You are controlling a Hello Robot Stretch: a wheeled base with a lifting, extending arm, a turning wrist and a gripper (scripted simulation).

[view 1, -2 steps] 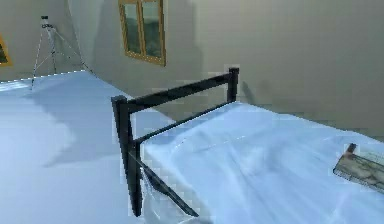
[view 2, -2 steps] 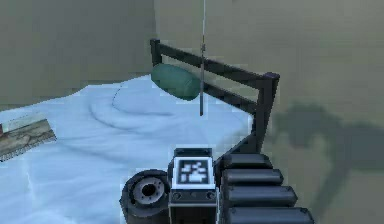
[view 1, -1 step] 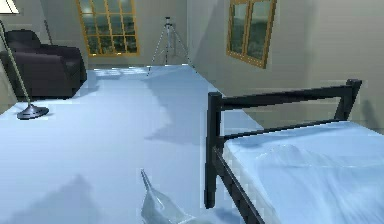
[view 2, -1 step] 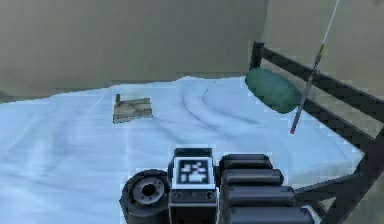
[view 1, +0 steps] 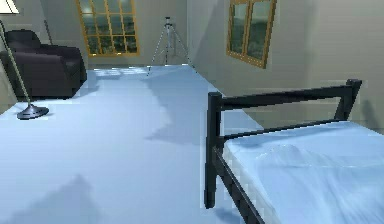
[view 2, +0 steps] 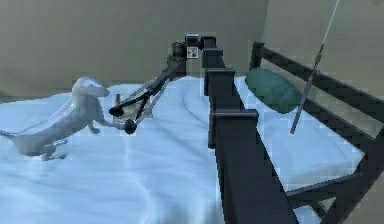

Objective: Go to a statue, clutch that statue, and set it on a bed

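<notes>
Statue (view 2: 60, 125) is on the bed (view 2: 150, 175). It's a white long-bodied animal figure, feet down on the pale sheet, toward the arm side view's left. The mattress carries it; it isn't hanging from anything.

Gripper (view 2: 122, 114) is just beside it, at the head end.

Key relation:
- The statue lies to the view's left of the fingers (view 2: 116, 104).
- Its long axis runs from the tail, low at far left, to the head, up and right, so the head points almost straight at the gripper.
- Touching or a small gap: can't tell.

Whether the gripper holds anything: can't tell, since the statue sits on the sheet right at its far end. The frames don't show the finger state and I'm not guessing.

Arm (view 2: 236, 150) comes up from the bottom edge across the bed, with white markers (view 2: 192, 45) at its far end. Green pillow (view 2: 272, 88) is on the other side of the arm, well apart from the statue. A thin pole (view 2: 312, 75) stands past it.

Forward view shows:
- the bed's dark frame (view 1: 213, 140)
- blue floor
- armchair (view 1: 45, 65)
- floor lamp (view 1: 30, 108)
- tripod (view 1: 168, 45)
- two windows (view 1: 107, 27)

My read is that the placement is essentially done and what's left is getting clear. The exit should go away from the head, along the statue's axis toward the view's right, with no sweep to the left. The risk is a finger snagging the head and tipping or dragging the statue.
</notes>
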